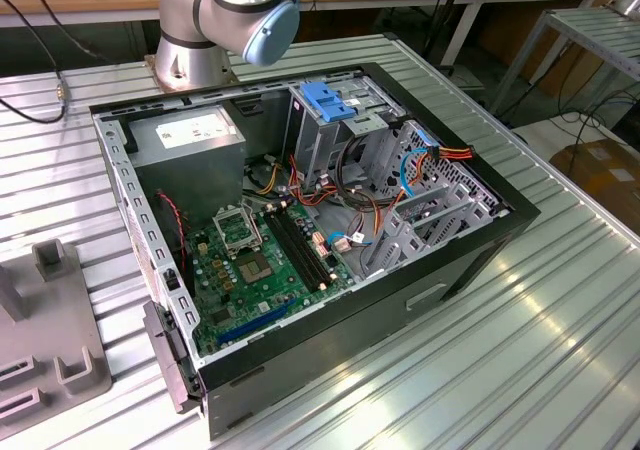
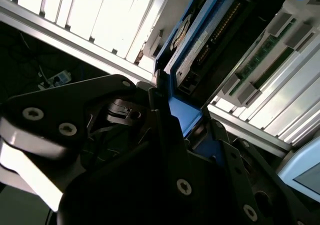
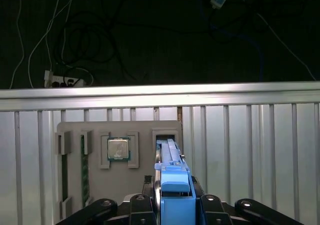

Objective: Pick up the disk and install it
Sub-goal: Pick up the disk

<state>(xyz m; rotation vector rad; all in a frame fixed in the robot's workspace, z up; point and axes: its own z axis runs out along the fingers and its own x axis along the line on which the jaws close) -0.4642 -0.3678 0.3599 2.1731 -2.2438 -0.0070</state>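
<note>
In both wrist views my gripper (image 3: 172, 205) is shut on the disk (image 3: 171, 177), its black fingers (image 3: 141, 205) pressed on either side. The disk is seen edge-on there, with a bright blue rail running along it. Its far end points at a slot in the grey holder (image 3: 72, 127) below; I cannot tell whether it still sits in that slot. The second wrist view shows the disk (image 2: 200, 42) from the side, with a blue rail (image 2: 181, 37) and dark metal body above the gripper (image 2: 167, 107). In the exterior view the open computer case (image 1: 470, 260) lies on the table.
The grey holder also carries a processor chip (image 3: 118, 148) and a memory stick (image 3: 84, 167). Inside the case are a drive cage with a blue latch (image 1: 330, 100), a grey power-supply box (image 1: 190, 135), the green motherboard (image 1: 255, 260) and loose cables (image 1: 420, 160). Another grey fixture (image 1: 50, 355) sits at the exterior view's left.
</note>
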